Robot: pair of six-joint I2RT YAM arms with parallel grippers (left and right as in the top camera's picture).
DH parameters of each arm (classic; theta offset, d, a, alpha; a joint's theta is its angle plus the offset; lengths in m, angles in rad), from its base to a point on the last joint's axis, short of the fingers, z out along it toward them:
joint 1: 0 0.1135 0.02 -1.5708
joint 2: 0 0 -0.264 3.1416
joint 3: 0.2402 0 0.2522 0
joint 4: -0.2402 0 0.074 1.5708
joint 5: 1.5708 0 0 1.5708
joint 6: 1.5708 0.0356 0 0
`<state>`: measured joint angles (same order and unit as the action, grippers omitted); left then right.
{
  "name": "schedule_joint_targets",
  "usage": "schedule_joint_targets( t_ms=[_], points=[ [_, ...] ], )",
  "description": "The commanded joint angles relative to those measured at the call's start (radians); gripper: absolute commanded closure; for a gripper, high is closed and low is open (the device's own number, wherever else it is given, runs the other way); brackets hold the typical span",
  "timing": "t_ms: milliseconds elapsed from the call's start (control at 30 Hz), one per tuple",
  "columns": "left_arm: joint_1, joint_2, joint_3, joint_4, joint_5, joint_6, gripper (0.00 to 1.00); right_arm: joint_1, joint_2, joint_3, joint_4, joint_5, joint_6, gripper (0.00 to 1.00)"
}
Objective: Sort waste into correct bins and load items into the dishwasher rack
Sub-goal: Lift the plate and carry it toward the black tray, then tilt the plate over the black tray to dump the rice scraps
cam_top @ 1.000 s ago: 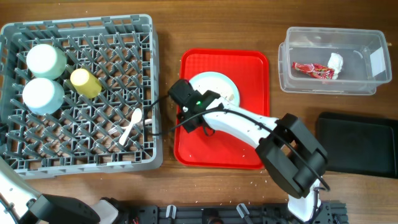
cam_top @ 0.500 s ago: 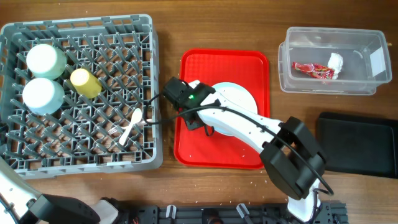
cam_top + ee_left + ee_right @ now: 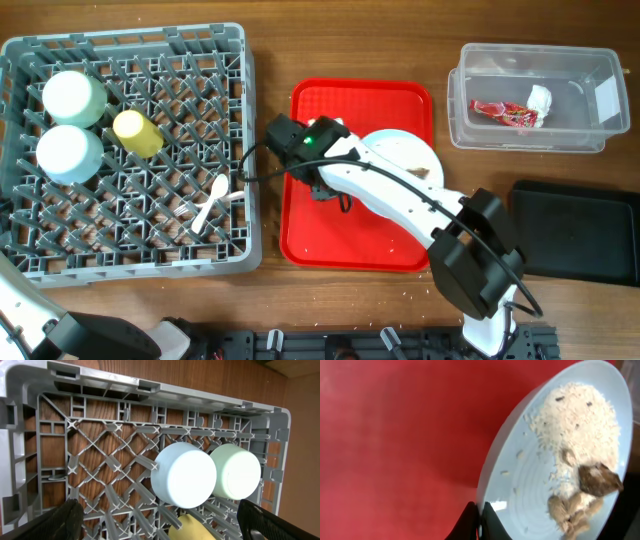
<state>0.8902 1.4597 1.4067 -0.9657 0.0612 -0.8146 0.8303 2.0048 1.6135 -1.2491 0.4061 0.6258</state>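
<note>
My right gripper is shut on the rim of the round white plate, holding it tilted above the red serving tray. Rice and brown food scraps lie on the plate. In the overhead view the plate is over the tray's right half, with the right gripper at its left edge. The grey dishwasher rack holds the pale green cup, pale mint bowl, yellow cup and white spoon. My left gripper is open above the rack.
The clear tub at the back right holds the red wrapper and white napkin. The flat black tray lies at the right, in front of the tub. The red serving tray sits between rack and tub.
My right gripper has carried the plate to the right across the red tray and tilted it. The left arm and the things in the rack have not moved.
</note>
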Motion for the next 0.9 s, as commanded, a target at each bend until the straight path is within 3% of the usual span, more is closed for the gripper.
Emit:
schedule_joint_targets(
  t_ms=[0, 300, 700, 867],
  points=[
    [0.002, 0.003, 0.0, 0.0, -0.003, -0.008, 0.0, -0.005, -0.008, 0.048, -0.059, 0.073, 0.087, 0.96],
    [0.002, 0.003, 0.0, 0.0, -0.003, -0.008, 0.0, -0.14, -0.059, 0.146, -0.213, 0.077, 0.193, 0.96],
    [0.002, 0.003, 0.0, 0.0, -0.003, -0.008, 0.0, -0.689, -0.201, 0.16, -0.266, 0.063, 0.13, 0.95],
    [0.002, 0.003, 0.0, 0.0, -0.003, -0.008, 0.0, -0.951, -0.201, 0.16, -0.184, -0.061, 0.024, 0.96]
  ],
)
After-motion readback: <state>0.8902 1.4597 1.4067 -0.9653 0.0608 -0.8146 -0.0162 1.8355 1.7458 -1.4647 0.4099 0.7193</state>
